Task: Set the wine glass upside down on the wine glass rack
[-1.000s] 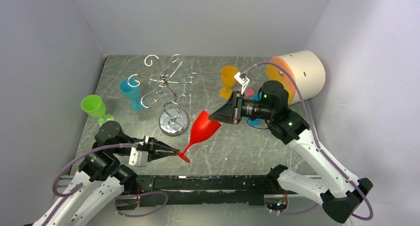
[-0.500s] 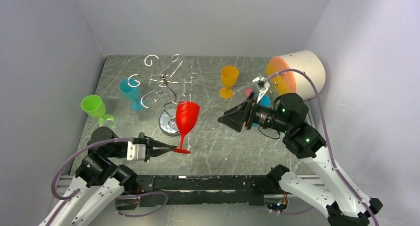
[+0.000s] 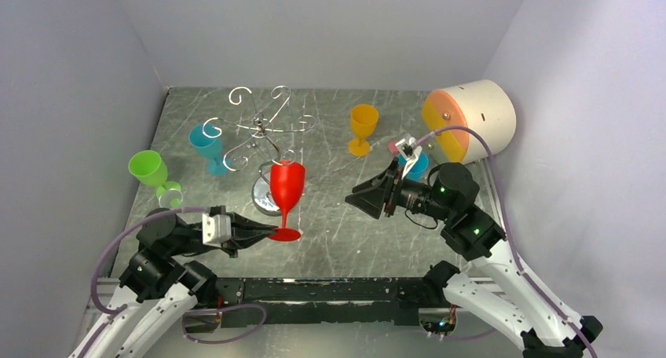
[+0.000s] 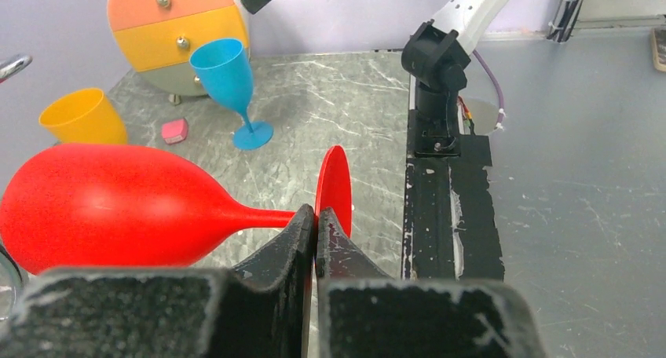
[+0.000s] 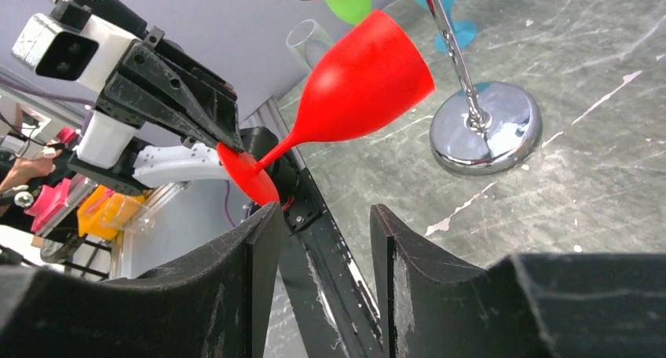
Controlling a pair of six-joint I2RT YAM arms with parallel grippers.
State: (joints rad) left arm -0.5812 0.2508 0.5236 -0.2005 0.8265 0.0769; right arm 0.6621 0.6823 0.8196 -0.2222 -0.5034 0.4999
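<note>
1. Position: the red wine glass [image 3: 287, 187] is seen upright at the centre of the top view. Its bowl overlaps the round base of the wine glass rack [image 3: 263, 129], which stands just up and left of it on the tabletop [image 3: 353, 232]. The foot is lifted clear of the tabletop.
2. The left gripper [image 3: 267, 232] is clenched on the edge of the thin foot. This is shown plainly in the left wrist view.
3. The right gripper [image 3: 363, 197] is released and holds nothing. It is aimed at the glass from right of centre and is well apart from it.
4. The glass is judged to be opaque moulded plastic: light, stiff and unlikely to shatter. Its smooth, glossy surface is likely to be slippery.
5. A pinch on the edge of so thin a foot is judged prone to swivelling, since the wide bowl sits far from the grip. Some sag or spin should be expected when the glass is turned over.
6. For hanging, the foot has to be carried by the curled arms with the stem passed between them. A hold on the stem, nearer the bowl, or on the bowl itself, is therefore judged better, so that the foot end is left free.
</note>
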